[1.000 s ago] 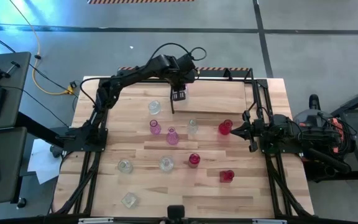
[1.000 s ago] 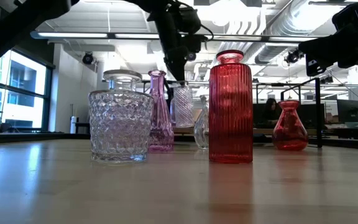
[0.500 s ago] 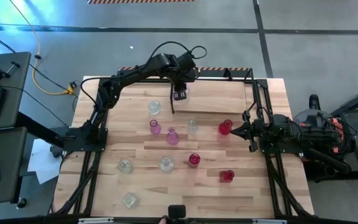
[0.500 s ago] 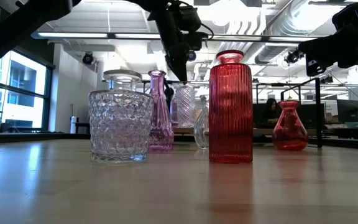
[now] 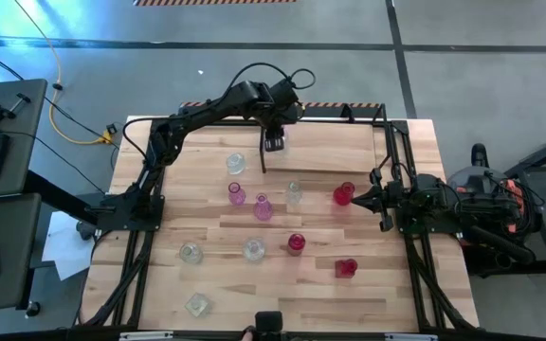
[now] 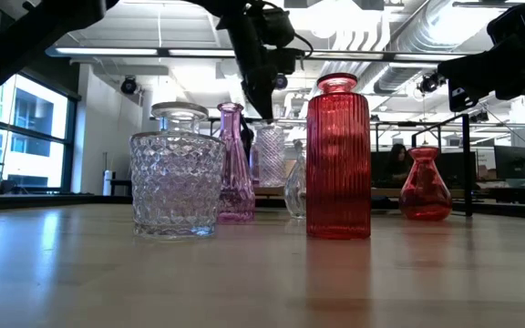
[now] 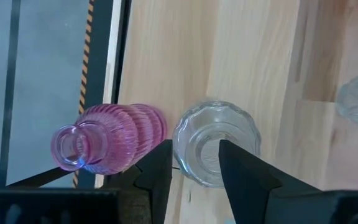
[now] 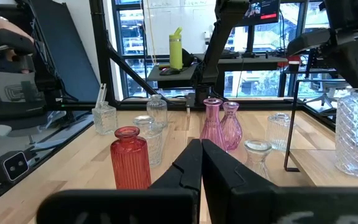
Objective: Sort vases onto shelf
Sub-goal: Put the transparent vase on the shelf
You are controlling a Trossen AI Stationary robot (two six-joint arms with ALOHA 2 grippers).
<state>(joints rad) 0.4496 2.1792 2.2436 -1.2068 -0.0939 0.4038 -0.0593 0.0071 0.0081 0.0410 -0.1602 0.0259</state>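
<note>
Left gripper (image 7: 194, 152) has barely moved over the last second, hanging over the shelf (image 5: 330, 147) with its fingers spread to either side of a clear vase (image 7: 216, 143). That vase stands directly below it, and a pink vase (image 7: 104, 140) is just beside it. The clear vase looks set down and let go, so the placing seems done and the arm can likely lift away, while the right gripper (image 8: 201, 149) waits clenched well off to the side.
</note>
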